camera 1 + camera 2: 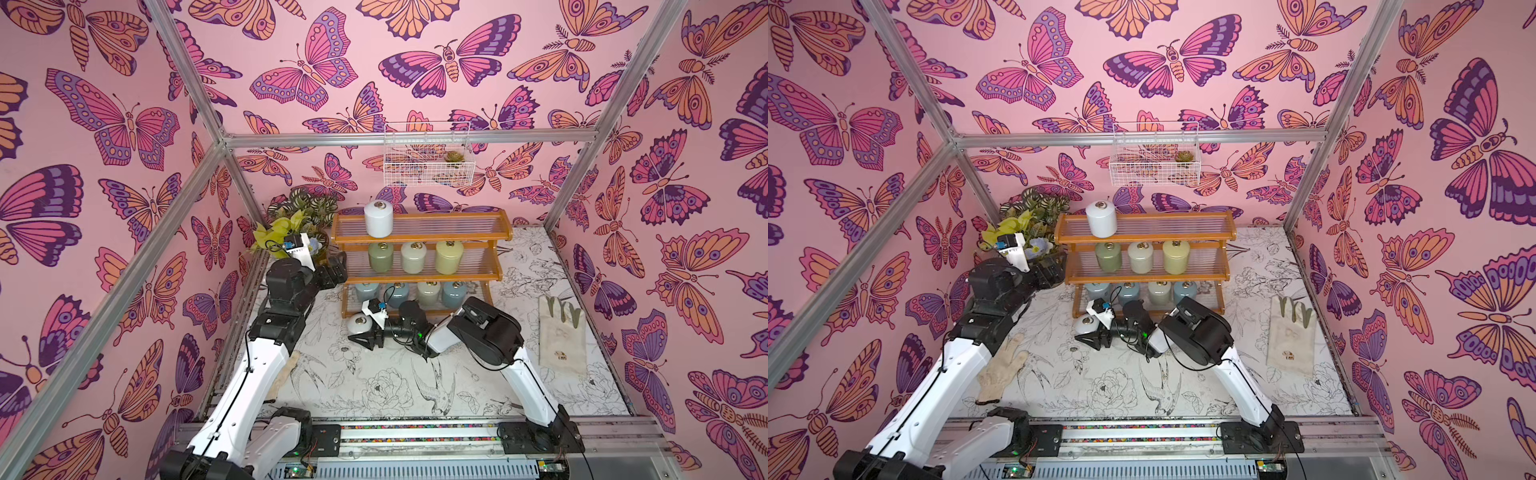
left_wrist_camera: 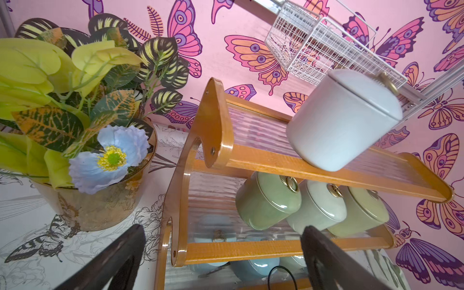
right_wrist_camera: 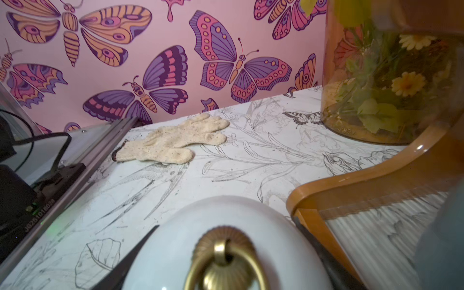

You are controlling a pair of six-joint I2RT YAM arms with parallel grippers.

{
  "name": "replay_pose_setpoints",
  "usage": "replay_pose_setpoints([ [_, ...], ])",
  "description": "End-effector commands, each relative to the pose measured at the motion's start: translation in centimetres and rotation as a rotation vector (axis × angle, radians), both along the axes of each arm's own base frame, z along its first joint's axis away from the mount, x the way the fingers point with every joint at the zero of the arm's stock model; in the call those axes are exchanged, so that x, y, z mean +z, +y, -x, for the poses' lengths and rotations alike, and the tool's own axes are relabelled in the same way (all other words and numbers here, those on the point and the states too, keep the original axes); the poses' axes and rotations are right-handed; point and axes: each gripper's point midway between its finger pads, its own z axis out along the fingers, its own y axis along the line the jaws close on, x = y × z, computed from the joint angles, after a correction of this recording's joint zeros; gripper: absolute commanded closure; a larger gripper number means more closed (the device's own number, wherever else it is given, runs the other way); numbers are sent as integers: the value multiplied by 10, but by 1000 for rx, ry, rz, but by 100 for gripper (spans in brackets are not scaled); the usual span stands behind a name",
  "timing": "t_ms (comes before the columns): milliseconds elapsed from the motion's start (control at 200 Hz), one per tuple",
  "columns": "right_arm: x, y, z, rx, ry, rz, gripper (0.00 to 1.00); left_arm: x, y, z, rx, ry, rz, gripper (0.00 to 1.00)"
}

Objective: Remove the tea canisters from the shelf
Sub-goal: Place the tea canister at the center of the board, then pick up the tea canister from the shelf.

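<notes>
I note my right gripper point(image 1: 369, 333) pinching a white canister point(image 1: 359, 323) just in front of the shelf point(image 1: 419, 240); my left gripper point(image 1: 338, 267) stands spread and empty beside its end.

Bright, even light; soft shadows. Wrist views fisheye-warped; white canister point(image 3: 226, 218) and vase point(image 3: 389, 88) close, blurred.

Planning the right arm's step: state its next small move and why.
Probably lower a little and open the right end effector: it is shut on the white canister, already clear of the shelf and low over the table; contact is unclear.
</notes>
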Motion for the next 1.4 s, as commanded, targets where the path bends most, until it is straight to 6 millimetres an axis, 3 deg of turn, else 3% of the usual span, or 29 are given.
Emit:
replay_pose_setpoints([
  [0,25,10,5,28,-88,-82,38,3,-10,1,-62,-11,-9,0],
  [80,18,10,5,26,-75,-61,26,1,-12,0,-76,-13,-11,0],
  [140,15,12,5,35,-64,-44,0,0,-14,0,-88,-15,-16,0],
  [275,15,15,6,50,-72,6,1,-2,-16,-1,-101,-21,-19,0],
  [365,28,14,4,43,-102,-5,1,-3,-17,-2,-107,-29,-18,0],
  [556,92,1,-4,18,-168,-40,1,10,-13,-3,-92,-81,-4,0],
  [716,164,-20,3,80,-212,-39,1,18,-1,-5,-44,-94,32,0],
  [821,218,-38,3,8,-316,-15,1,18,9,-7,-20,-81,83,0],
  [991,308,-70,-28,-235,-447,-22,1,24,9,-9,-47,-83,109,0],
  [1096,355,-90,-52,-318,-429,-75,1,31,6,-7,-64,-105,111,0],
  [1217,386,-110,-89,-383,-364,-128,1,39,3,0,-92,-137,109,0],
  [1397,387,-124,-149,-398,-239,-170,1,55,-11,14,-186,-185,109,0],
])
